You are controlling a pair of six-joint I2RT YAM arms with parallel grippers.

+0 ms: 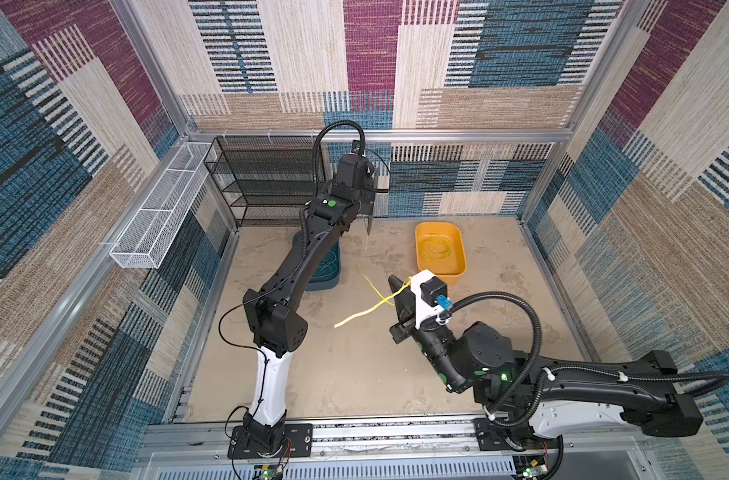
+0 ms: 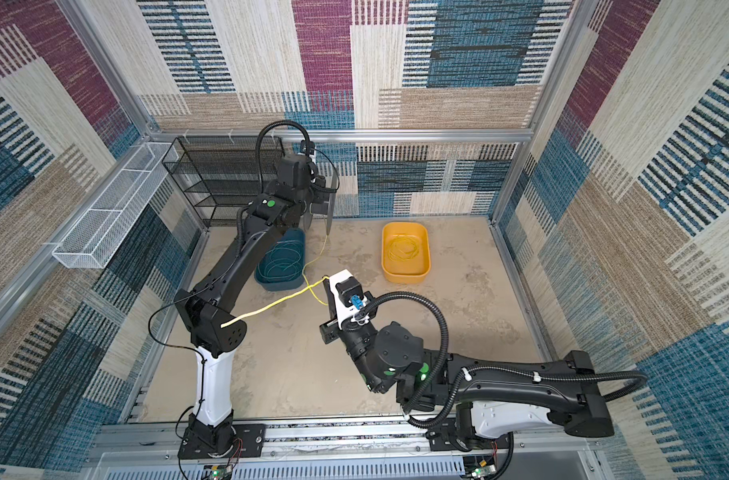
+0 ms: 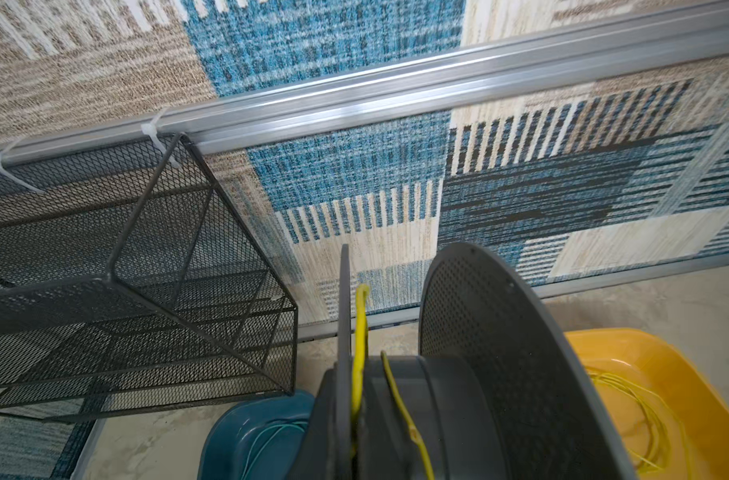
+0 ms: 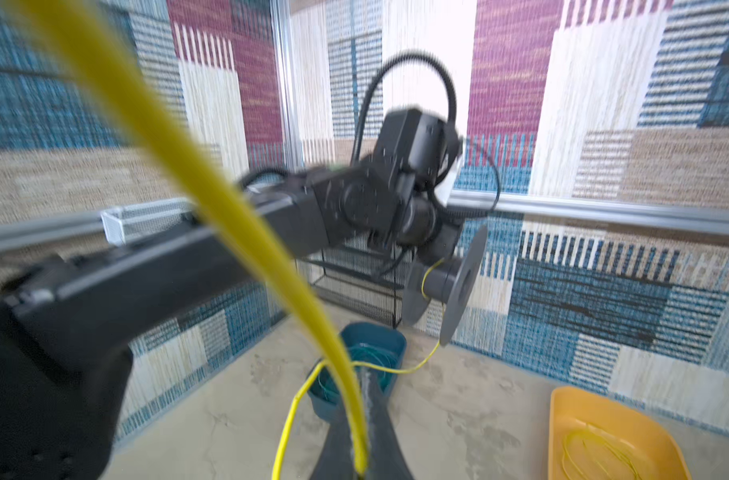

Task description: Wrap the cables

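Observation:
My left gripper (image 1: 360,199) is raised near the back wall, shut on a grey spool (image 3: 429,399) with two flanges. A thin yellow cable (image 3: 360,332) lies on the hub beside the thin flange. From the spool (image 4: 446,286) the cable (image 4: 412,368) drops in a slack line to my right gripper (image 4: 366,376), which is shut on it above the mid-floor. Its free tail (image 1: 367,309) sticks out to the left past the right gripper (image 1: 398,284). A second yellow cable (image 1: 435,249) lies coiled in the yellow tray (image 1: 458,272).
A blue tray (image 2: 271,282) with coiled teal wire stands under the left arm. A black mesh shelf (image 1: 267,178) fills the back left corner. A white mesh basket (image 1: 159,220) hangs on the left wall. Aluminium rails edge the floor.

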